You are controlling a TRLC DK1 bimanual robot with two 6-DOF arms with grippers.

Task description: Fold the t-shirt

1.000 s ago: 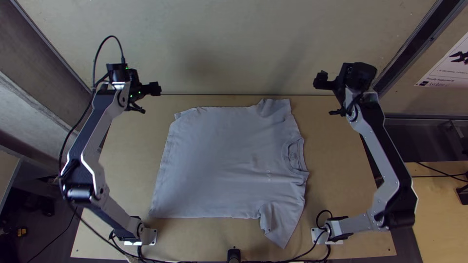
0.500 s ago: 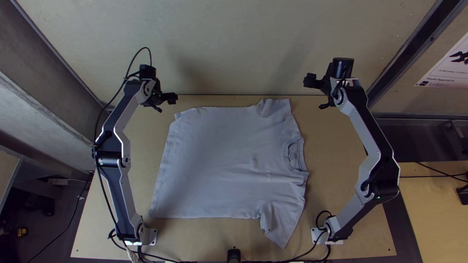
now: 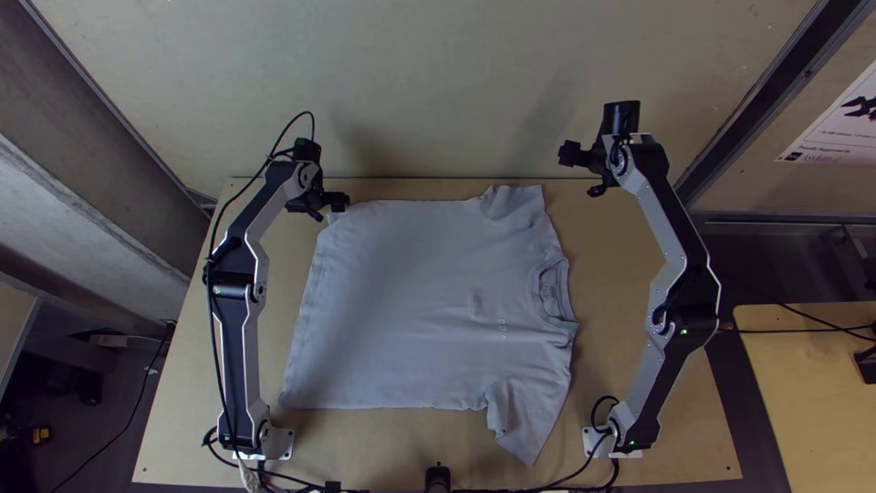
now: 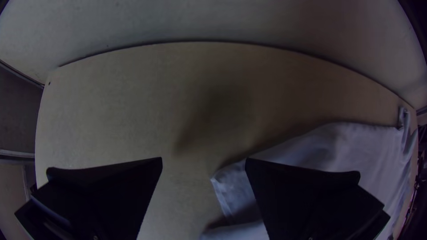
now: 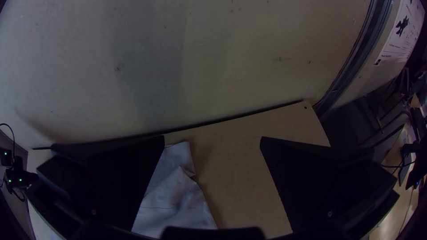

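A pale grey t-shirt lies spread on the table, its neckline toward the right and its hem toward the left. My left gripper hangs over the shirt's far left corner. In the left wrist view the left gripper stands open, one finger over the shirt and bare wood between the fingers. My right gripper is up to the right of the far sleeve. Seen from the right wrist, the right gripper is open, with the sleeve lying below and partly behind one finger.
The wooden table shows on both sides of the shirt. A pale wall rises along the table's far edge. Cables run along the near edge, by a small black object.
The left gripper has moved right and slightly nearer, from beside the shirt to its far left corner. The right gripper has shifted a little to the left. The shirt has kept its place.
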